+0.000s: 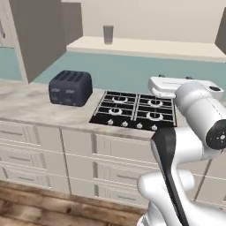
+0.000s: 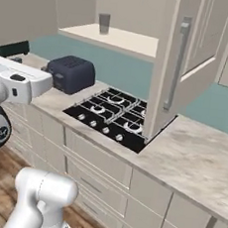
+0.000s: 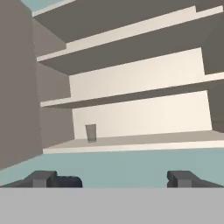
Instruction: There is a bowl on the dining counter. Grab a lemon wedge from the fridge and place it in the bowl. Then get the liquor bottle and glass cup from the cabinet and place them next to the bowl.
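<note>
At the bottom of your hand view, the gripper (image 3: 112, 178) has its two dark fingertips (image 3: 43, 178) spread far apart, jaws wide and holding nothing. Further up on the left, the glass cup (image 3: 91, 132) stands upright on the lowest shelf of the open cabinet (image 3: 144, 142), well apart from the tips. Below the shelf you have the toaster (image 1: 70, 88), then the hob (image 1: 134, 110). The arm cuts off the hob's right edge.

No readable text, labels or numbers appear anywhere, not even on the toaster (image 1: 70, 87) beside the cooktop (image 1: 134, 110).
</note>
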Tool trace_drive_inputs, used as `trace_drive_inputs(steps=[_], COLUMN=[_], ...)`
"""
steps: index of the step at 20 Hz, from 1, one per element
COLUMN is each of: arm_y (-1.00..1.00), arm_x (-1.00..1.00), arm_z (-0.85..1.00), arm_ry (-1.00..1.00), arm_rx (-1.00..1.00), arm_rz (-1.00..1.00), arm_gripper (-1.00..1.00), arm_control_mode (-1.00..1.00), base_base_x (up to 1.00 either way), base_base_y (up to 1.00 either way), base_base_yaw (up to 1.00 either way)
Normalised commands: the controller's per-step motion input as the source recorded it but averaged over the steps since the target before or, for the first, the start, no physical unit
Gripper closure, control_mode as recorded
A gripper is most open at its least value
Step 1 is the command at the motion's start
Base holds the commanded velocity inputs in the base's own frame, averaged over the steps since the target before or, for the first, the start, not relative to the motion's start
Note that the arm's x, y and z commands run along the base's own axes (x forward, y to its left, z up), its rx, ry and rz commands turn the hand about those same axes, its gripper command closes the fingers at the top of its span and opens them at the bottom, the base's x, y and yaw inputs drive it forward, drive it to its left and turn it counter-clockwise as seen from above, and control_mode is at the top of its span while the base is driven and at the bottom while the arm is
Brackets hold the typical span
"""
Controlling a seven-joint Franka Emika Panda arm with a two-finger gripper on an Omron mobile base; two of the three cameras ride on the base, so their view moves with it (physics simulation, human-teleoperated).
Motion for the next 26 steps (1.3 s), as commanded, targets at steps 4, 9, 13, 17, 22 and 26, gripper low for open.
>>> trace_drive_inputs(steps=[4, 9, 13, 17, 22, 26], arm_y=[0.0, 0.0, 0.0, 0.0, 0.0, 0.0], arm_x=[0.0, 0.0, 0.0, 0.0, 0.0, 0.0], arm_z=[0.0, 0.0, 0.0, 0.0, 0.0, 0.0], arm_ry=[0.0, 0.0, 0.0, 0.0, 0.0, 0.0], arm_rx=[0.0, 0.0, 0.0, 0.0, 0.0, 0.0], arm_rz=[0.0, 0.0, 0.0, 0.0, 0.0, 0.0], arm_gripper=[-1.0, -1.0, -1.0, -1.0, -1.0, -1.0], arm_control_mode=[1.0, 1.0, 1.0, 1.0, 1.0, 1.0], base_base_x=[0.36, 0.38, 0.32, 0.32, 0.55, 0.74], base_base_y=[0.01, 0.28, 0.55, 0.58, 0.48, 0.32], base_base_yaw=[-0.39, -0.42, -0.39, -0.3, -0.22, -0.13])
